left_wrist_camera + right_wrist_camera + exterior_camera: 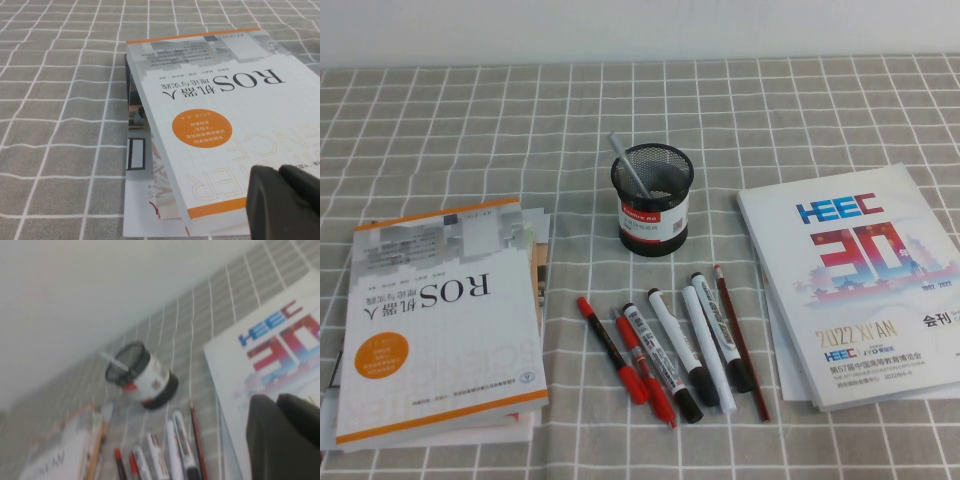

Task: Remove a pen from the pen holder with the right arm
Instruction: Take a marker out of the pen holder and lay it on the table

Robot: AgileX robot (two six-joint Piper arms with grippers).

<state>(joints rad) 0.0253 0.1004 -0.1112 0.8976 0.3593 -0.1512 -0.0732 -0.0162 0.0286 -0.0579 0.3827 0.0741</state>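
A black mesh pen holder (652, 198) with a white label stands mid-table, and one pale grey pen (630, 168) leans out of it toward the left. In the right wrist view the pen holder (141, 374) and its pen (114, 361) lie well ahead. My right gripper (276, 400) hovers over the white HEEC booklet (270, 360), shut and holding nothing. My left gripper (279, 173) hangs shut over the ROS book (220, 115), also holding nothing. Neither arm shows in the high view.
Several markers and pens (670, 345) lie in a row in front of the holder, with a dark red pencil (740, 340) at the right end. The ROS book stack (440, 320) lies at the left, the HEEC booklet (860, 290) at the right. A grey checked cloth (620, 100) covers the table.
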